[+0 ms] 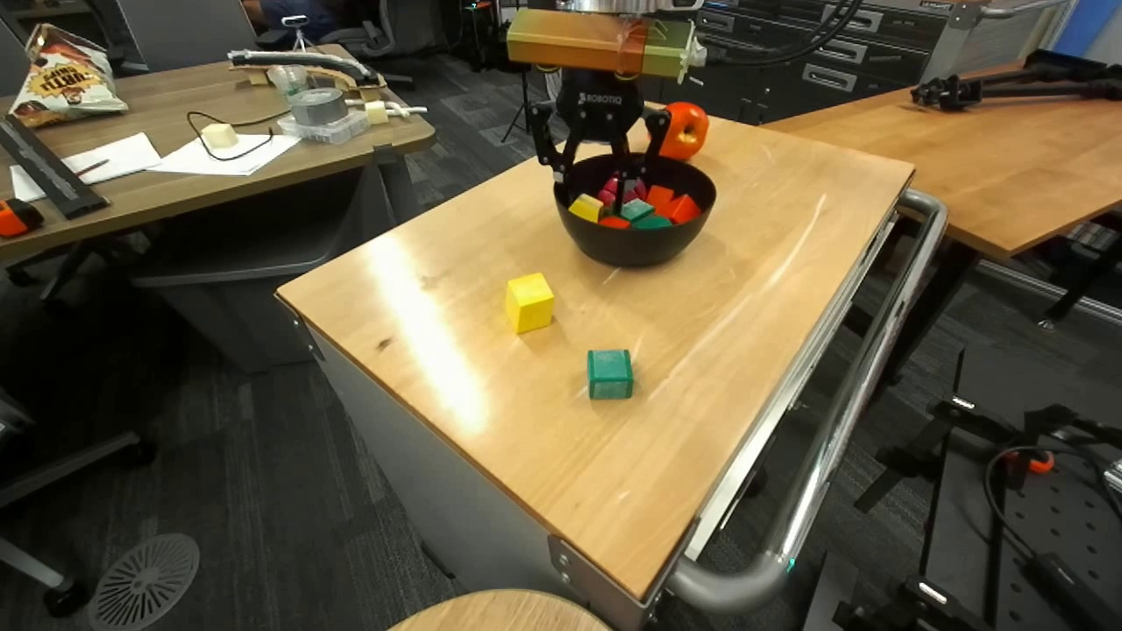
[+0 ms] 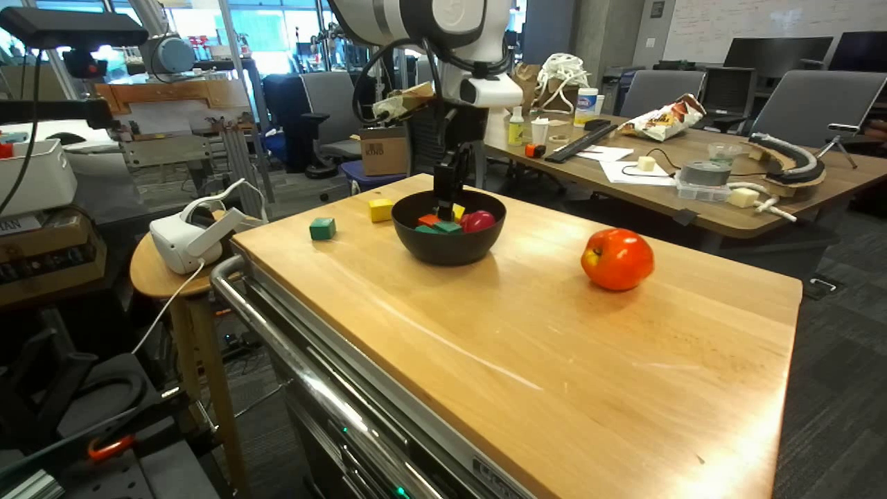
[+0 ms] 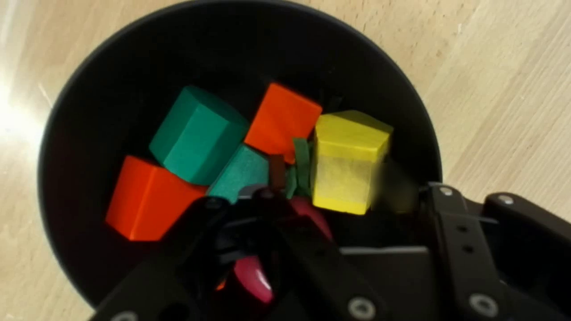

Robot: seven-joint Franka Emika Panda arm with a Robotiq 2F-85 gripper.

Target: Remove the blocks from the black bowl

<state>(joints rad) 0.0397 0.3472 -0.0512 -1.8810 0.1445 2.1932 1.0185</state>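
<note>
The black bowl (image 1: pixel 638 247) stands on the wooden cart top, holding several blocks. In the wrist view, inside it lie a yellow block (image 3: pixel 345 167), green blocks (image 3: pixel 200 133) and orange-red blocks (image 3: pixel 151 198). My gripper (image 1: pixel 594 188) reaches down into the bowl, fingers apart, one on either side of the yellow block. Gaps show beside that block, and a blurred dark patch covers its right edge in the wrist view. A loose yellow block (image 1: pixel 529 302) and a loose green block (image 1: pixel 610 374) rest on the cart outside the bowl.
A shiny pink-red round object (image 2: pixel 478 222) sits among the blocks, partly under my gripper. Beyond the bowl rests an orange-red apple-like fruit (image 2: pixel 618 260). A metal handle rail (image 1: pixel 855 403) runs along one edge of the cart top (image 2: pixel 554 333).
</note>
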